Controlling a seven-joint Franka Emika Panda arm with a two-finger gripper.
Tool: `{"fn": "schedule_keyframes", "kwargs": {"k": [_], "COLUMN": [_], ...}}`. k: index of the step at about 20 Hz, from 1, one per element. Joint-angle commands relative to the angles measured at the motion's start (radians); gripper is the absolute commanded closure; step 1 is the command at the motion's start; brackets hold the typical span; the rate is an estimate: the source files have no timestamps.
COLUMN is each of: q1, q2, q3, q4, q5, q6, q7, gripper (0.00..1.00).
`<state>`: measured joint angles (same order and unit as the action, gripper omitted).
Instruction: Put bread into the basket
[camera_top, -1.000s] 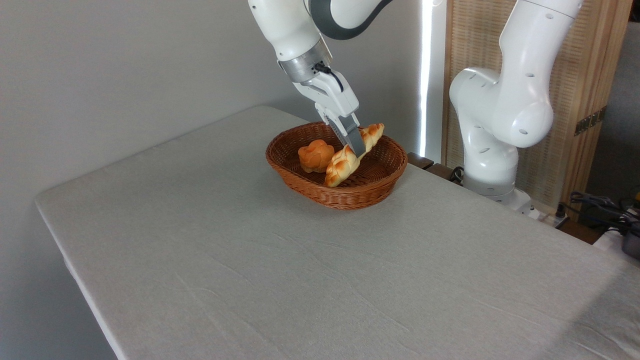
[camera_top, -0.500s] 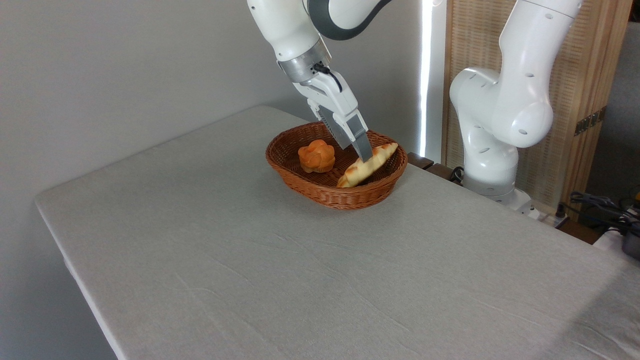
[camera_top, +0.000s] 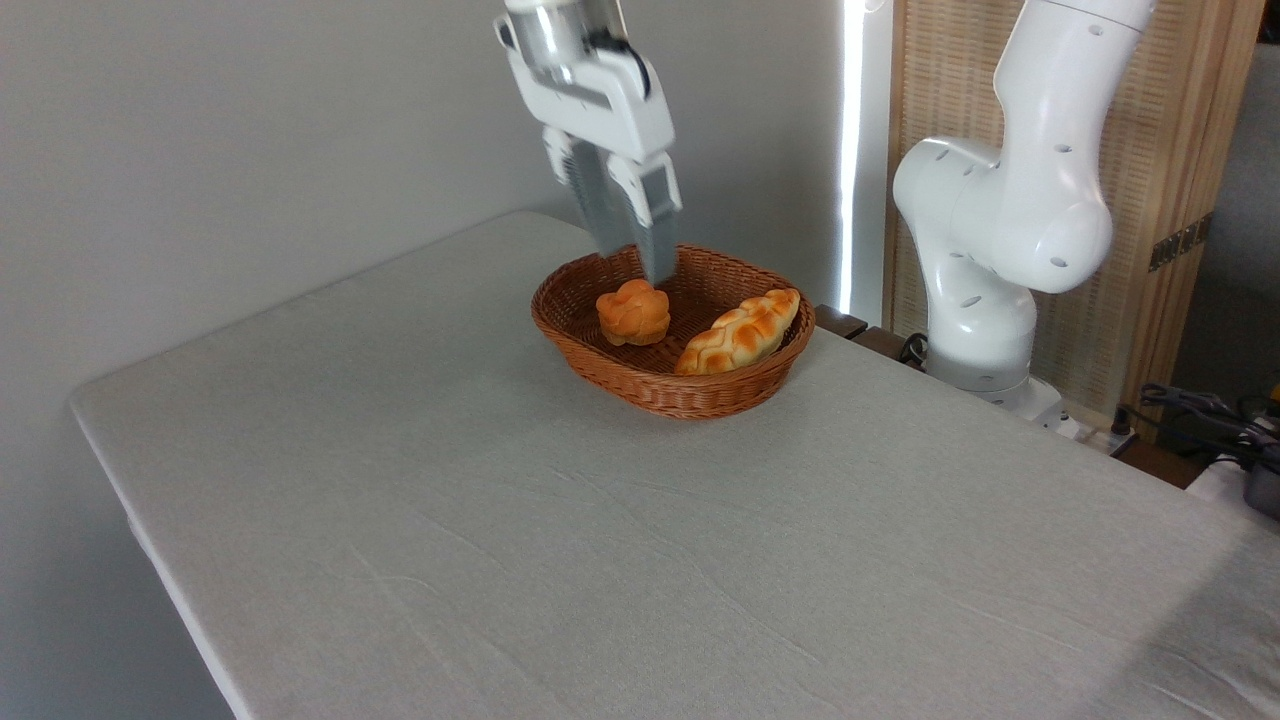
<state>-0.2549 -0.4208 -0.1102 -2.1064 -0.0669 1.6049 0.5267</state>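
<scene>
While the bread (camera_top: 741, 333) lies in the basket (camera_top: 640, 383), the end effector (camera_top: 633, 262) hangs above, fingers apart, empty.

Woven wicker basket (camera_top: 640, 385), matt cloth-covered table (camera_top: 600, 560), glossy plastic hand (camera_top: 630, 235).

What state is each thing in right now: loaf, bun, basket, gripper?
bread: lying in the basket, right side, far tip on the rim, free of the gripper.
round bun: sitting in the basket, left side.
basket: upright on the table.
gripper: above the basket, holding nothing.
</scene>
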Motion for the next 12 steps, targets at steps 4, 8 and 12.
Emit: {"fn": "schedule_keyframes", "kwargs": {"k": [4,8,12], "q1": [0.192,0.325,0.351], "q2": [0.267,0.364,0.454], "q3": [-0.054,-0.126,-0.114], "q4": [0.192,0.368,0.544], "q5": [0.004,0.004,0.001], "q6": [0.237,0.172,-0.061], "q7": [0.019,0.015,0.102], "gripper": [0.00,0.00,0.00]}}
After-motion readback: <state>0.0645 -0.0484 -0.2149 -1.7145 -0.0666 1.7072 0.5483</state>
